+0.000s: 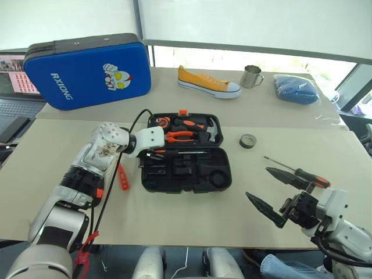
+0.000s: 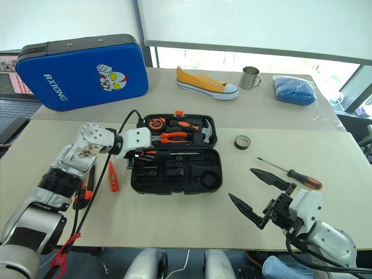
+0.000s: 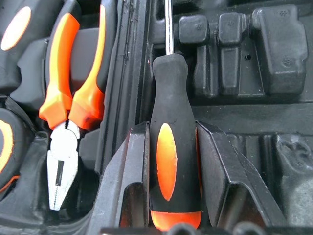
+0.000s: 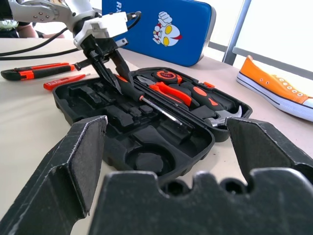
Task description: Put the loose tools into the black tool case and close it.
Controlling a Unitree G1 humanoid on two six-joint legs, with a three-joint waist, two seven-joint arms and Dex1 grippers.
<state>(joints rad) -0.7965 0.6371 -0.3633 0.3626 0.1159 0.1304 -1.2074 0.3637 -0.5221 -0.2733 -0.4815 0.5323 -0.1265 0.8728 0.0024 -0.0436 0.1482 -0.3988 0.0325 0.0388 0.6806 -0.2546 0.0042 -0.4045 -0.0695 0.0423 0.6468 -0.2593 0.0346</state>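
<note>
the black tool case (image 1: 186, 154) lies open on the surface (image 1: 174, 215), with the left pincer (image 4: 110, 66) at its left end by the hinge, pinching the handle of an orange-and-black screwdriver (image 3: 168, 147). the handle sits between the two fingers and the shaft runs ahead of them along the slot by the hinge; pliers (image 3: 68, 98) lie just beside the pincer in the lid half. the right pincer (image 1: 278, 195) hovers spread wide and empty above the surface, well apart from the case. a second screwdriver (image 1: 296, 172) lies just beyond its fingertips, and the tape roll (image 1: 248, 140) further ahead of it, toward the case. the utility knife (image 4: 29, 72) and slim orange tester (image 1: 122, 177) lie behind the left pincer, beside the case.

handling, as judged: the screwdrivers are stiff and light, the rubbery handle the sure place to grip, since the thin steel shaft would likely roll or slip. the roll is small, light and low, best taken across its rim. the case shell is rigid plastic; its lid should swing on the hinge when pushed from the far edge near the orange latch (image 1: 183, 111).
</note>
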